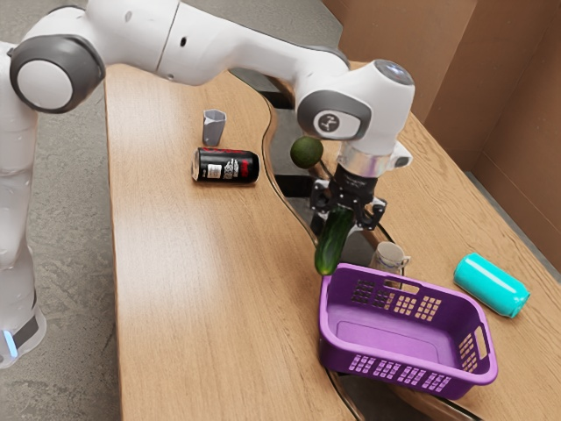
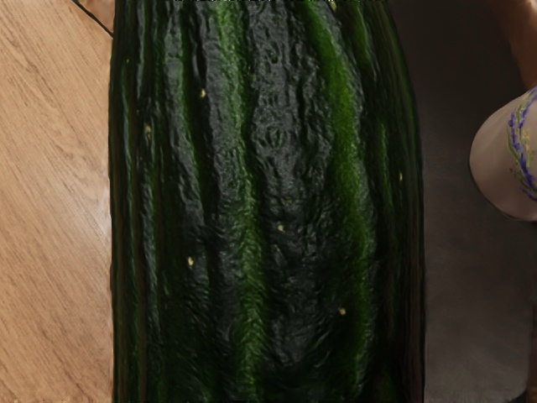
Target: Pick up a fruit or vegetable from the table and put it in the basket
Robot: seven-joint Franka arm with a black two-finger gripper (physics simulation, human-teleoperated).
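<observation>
In the exterior view my gripper (image 1: 347,210) is shut on a dark green cucumber (image 1: 332,244), which hangs tilted below it. The cucumber's lower end is by the far-left corner of the purple basket (image 1: 399,374), at the rim as seen from this camera; whether they touch I cannot tell. Inside the basket no item shows. A round dark green fruit (image 1: 306,153) lies behind the gripper, on the dark channel through the table. The cucumber (image 2: 264,201) looms large and blocks the middle of the wrist view.
A mug (image 1: 388,257) stands just behind the basket, and its side (image 2: 508,155) shows in the wrist view. A turquoise can (image 1: 492,285) lies toward the exterior view's right. On the wooden table (image 1: 184,289) are a black can (image 1: 226,166) and a small grey cup (image 1: 214,127).
</observation>
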